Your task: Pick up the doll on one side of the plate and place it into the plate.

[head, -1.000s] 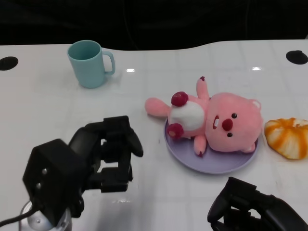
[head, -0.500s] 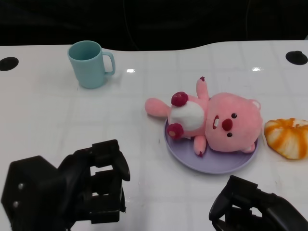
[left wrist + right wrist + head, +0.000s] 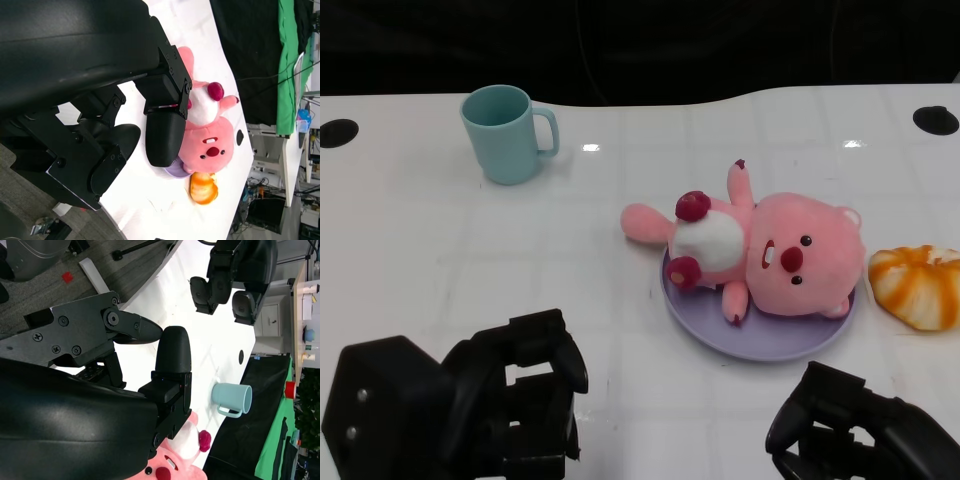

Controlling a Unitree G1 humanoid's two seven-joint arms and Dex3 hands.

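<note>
Since a second ago my left hand [image 3: 515,400] has pulled back toward me and down to the near edge of the table, while the pink plush doll [image 3: 760,250] has not shifted at all. It lies on its back across the purple plate [image 3: 760,345], ahead of my left hand and off to its right, with its head over the plate's right half and one arm and its tail end hanging past the far-left rim onto the white table [image 3: 440,240].

My left hand holds nothing; its fingers are loosely curled with daylight between them, as the left wrist view shows. My right hand [image 3: 850,435] waits at the near edge just in front of the plate, also empty, its fingers bent but apart.

By my judgement the placing is done, so the step in hand is simply a clean retreat. To do it well I keep both hands low and near me, well apart from the plate, and avoid sweeping toward the doll's overhanging limbs, since a nudge there could tip it off the rim.

Beyond the plate, an orange-and-white striped plush [image 3: 918,285] sits just beside its right rim, and a teal mug [image 3: 505,132] stands far ahead of my left hand.
</note>
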